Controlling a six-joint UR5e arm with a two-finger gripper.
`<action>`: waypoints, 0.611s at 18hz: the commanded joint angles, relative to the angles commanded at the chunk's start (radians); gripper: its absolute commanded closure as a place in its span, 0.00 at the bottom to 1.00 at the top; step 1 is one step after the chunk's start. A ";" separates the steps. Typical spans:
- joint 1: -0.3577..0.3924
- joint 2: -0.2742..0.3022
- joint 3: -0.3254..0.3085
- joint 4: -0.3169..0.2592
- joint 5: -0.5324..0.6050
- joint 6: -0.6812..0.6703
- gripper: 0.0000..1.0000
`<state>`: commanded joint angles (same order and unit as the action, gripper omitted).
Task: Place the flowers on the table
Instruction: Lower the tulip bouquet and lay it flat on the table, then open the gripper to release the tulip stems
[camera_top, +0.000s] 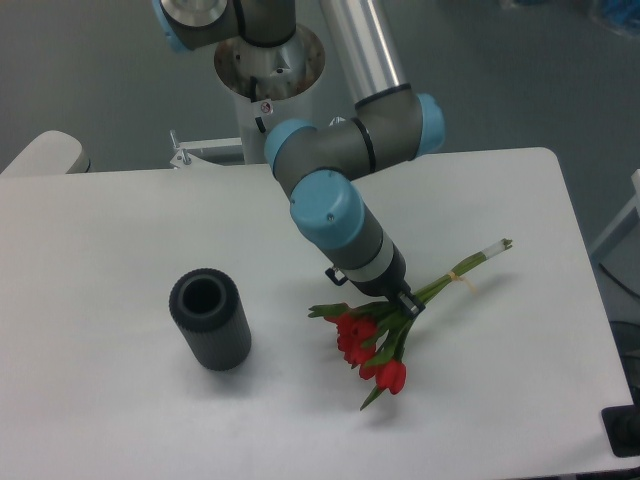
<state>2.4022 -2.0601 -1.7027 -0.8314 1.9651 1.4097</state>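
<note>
Red tulip flowers (385, 345) with banded green stems lie on the table (120, 230); hand (408, 303) clamps their leaves.

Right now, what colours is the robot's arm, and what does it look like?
The arm is made of fat grey tubes with shiny silver sections. Its round joints wear light blue caps. The wrist has a pale band, and the small gripper at the end is black.

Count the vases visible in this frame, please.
1. The vase stands upright on the table, left of the flowers and apart from them. No other vase is in view.
</note>
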 joint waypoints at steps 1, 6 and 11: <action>0.005 -0.003 -0.003 0.000 -0.003 0.000 0.85; 0.009 0.001 0.003 0.005 -0.017 0.000 0.70; 0.009 0.024 0.040 0.006 -0.044 -0.014 0.00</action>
<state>2.4114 -2.0357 -1.6630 -0.8253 1.9207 1.3960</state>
